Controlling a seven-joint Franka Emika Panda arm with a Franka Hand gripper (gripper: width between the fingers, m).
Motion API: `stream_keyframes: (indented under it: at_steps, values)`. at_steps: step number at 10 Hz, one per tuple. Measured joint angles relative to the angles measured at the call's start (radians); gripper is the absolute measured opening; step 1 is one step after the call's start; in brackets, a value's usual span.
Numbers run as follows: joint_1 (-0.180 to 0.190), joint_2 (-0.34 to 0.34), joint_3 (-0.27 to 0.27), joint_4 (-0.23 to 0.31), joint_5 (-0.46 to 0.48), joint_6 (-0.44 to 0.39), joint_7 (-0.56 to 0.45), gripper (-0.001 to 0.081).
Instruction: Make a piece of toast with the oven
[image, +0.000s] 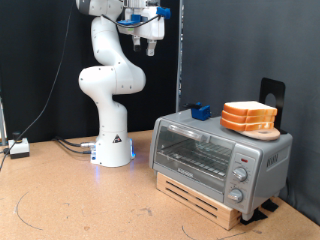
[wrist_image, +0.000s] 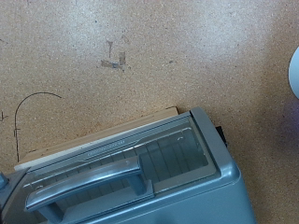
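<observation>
Item: my gripper (image: 150, 44) raised high at the exterior view's top centre, nothing held.

My jaws hang well above the desk (image: 70, 200), apart from every object; they are spread wide open. The oven (image: 220, 155) sits at the exterior view's lower right on a wooden base (image: 200, 198), its glass door closed. The wrist view looks down on that door and its grey bar handle (wrist_image: 84, 187). The piece of toast (image: 250, 108) lies on top of a stack of three slices on the oven's roof, towards the exterior view's right. A small blue block (image: 201, 112) rests on the roof near the stack. My white arm base (image: 113, 150) stands at centre left.
</observation>
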Motion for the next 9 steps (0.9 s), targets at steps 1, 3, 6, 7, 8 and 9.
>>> stream_keyframes:
  at_steps: [1, 3, 6, 7, 8, 9]
  values:
    - [0.000, -0.001, 0.005, 0.000, 0.010, 0.023, -0.003, 0.0809]
    - [0.038, -0.006, 0.027, 0.000, 0.017, 0.071, -0.122, 0.0809]
    - [0.109, 0.005, 0.025, -0.017, -0.022, 0.090, -0.408, 0.0809]
    - [0.107, 0.004, 0.026, -0.017, -0.016, 0.090, -0.381, 0.0809]
    - [0.120, -0.001, 0.021, -0.019, 0.001, 0.104, -0.450, 0.0809]
    - [0.149, -0.008, 0.006, -0.020, 0.015, 0.113, -0.557, 0.0809]
